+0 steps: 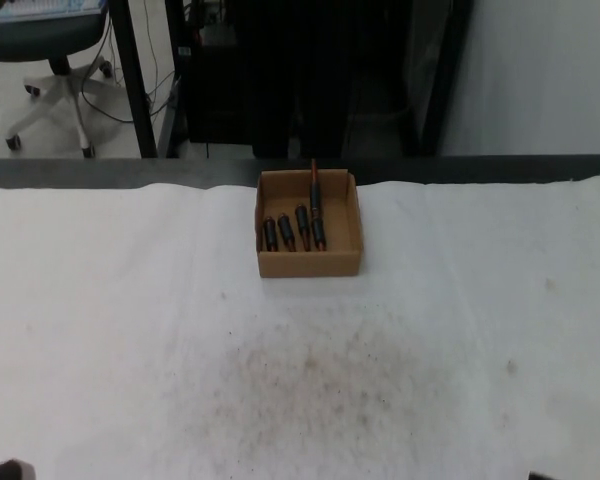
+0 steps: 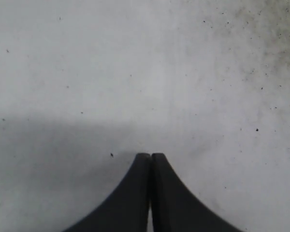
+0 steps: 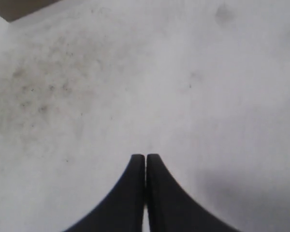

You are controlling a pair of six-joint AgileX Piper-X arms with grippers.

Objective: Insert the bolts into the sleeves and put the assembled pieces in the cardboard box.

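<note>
White cloth [image 1: 130, 330] covers your whole bench, and just above it your left gripper [image 2: 151, 155] and right gripper [image 3: 145, 156] both have their jaws pressed tight together with nothing between them. Further out there's a speckled dirty patch [image 1: 300, 370] mid-cloth, and beyond that the cardboard box [image 1: 310, 263] sits near the far edge, well apart from both grippers. Inside it you've got a row of dark assembled pieces [image 1: 287, 233] lying side by side, the one on the right sticking up past the back wall, and an office chair [image 1: 55, 50] stands on the floor behind.
</note>
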